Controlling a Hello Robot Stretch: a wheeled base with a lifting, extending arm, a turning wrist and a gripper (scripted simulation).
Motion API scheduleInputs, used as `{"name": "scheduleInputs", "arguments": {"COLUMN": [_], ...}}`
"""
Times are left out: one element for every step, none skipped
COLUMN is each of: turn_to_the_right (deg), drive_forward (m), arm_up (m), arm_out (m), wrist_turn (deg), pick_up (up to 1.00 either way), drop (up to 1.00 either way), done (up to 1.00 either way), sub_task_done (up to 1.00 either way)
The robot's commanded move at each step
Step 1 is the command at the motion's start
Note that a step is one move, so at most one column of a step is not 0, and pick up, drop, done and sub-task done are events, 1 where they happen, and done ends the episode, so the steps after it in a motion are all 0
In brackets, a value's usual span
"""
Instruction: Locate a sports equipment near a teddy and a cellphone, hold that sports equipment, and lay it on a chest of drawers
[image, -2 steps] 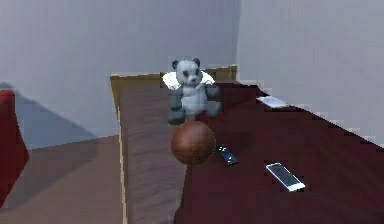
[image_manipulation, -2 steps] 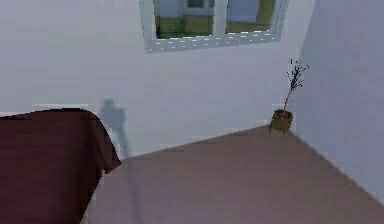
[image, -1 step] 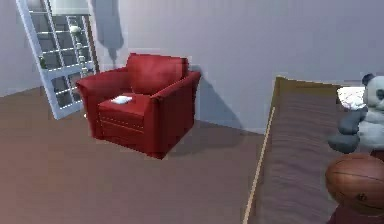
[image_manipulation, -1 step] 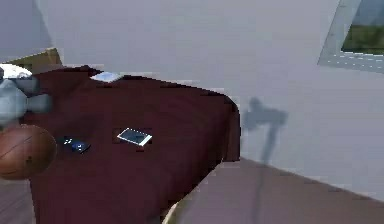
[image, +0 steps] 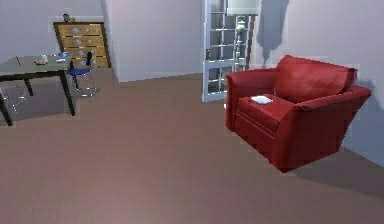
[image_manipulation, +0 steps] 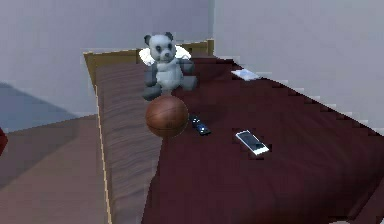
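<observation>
A brown basketball (image_manipulation: 167, 116) lies on a bed's dark red cover (image_manipulation: 290, 150) in the arm side view. Just behind it sits a grey and white teddy (image_manipulation: 165, 66) near the wooden headboard. A cellphone (image_manipulation: 253, 143) with a dark face lies on the cover to the ball's right, and a small dark object (image_manipulation: 201, 126) rests between ball and phone. In the forward view a wooden chest of drawers (image: 82, 44) stands against the far wall at the upper left.
A red armchair (image: 295, 107) with a white item on its seat fills the forward view's right. A dark table (image: 35, 76) with small things and a blue chair (image: 83, 70) stand at the left. A glass-paned door stands behind the armchair. Brown floor lies between them.
</observation>
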Motion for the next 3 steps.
{"name": "scheduleInputs", "arguments": {"turn_to_the_right": [0.0,0.0,0.0], "drive_forward": [0.00,0.00,0.00], "arm_up": [0.50,0.38,0.00], "arm_out": [0.00,0.00,0.50], "wrist_turn": [0.0,0.0,0.0], "pick_up": [0.00,0.00,0.00], "drop": [0.00,0.00,0.00], "done": [0.00,0.00,0.00], "sub_task_done": [0.00,0.00,0.00]}}
